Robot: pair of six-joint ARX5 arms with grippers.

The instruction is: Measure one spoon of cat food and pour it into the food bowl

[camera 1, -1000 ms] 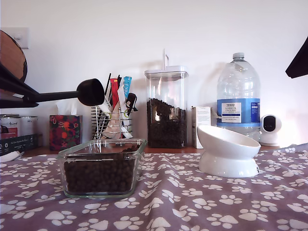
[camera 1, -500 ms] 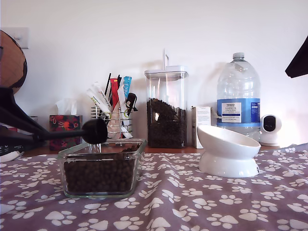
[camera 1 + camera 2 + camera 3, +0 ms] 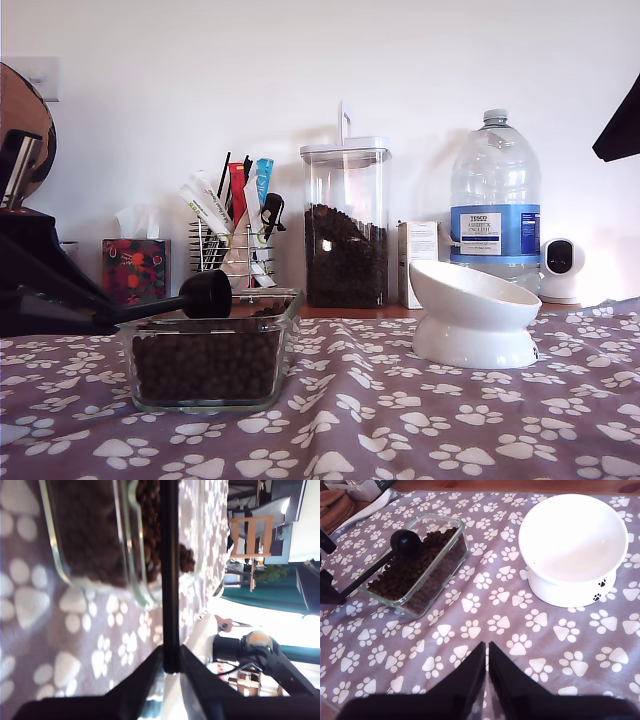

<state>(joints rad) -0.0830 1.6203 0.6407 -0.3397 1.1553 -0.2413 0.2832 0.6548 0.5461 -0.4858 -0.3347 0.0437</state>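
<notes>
Spoon (image 3: 205,295), a black scoop on a long thin handle, held by my first gripper (image 3: 171,667), whose jaws pinch the handle end; the round cup hangs just above the cat food (image 3: 410,570) that fills the clear glass dish (image 3: 290,330), near the dish's far end in the exterior view, and whether the cup touches the pellets cannot be told. The food bowl (image 3: 572,540), white and empty, stands on the paw-print cloth (image 3: 495,625) of the desk, well apart from the dish toward the exterior view's right. My second gripper (image 3: 487,665) hovers over bare cloth between dish and bowl, its jaws pressed together and holding nothing. Risks, as judged: the handle crosses low over the dish's near rim, so a steeper dip could knock the glass and shift the dish; a cup lifted overfull or tilted could shed pellets on the cloth along the way to the bowl; the bowl's rim is tilted, so a pour at its low side may spill over. Open room: the cloth between dish and bowl is free, while a wire holder of sticks (image 3: 235,240), a kibble canister (image 3: 345,225) and a water bottle (image 3: 495,200) crowd the back edge
</notes>
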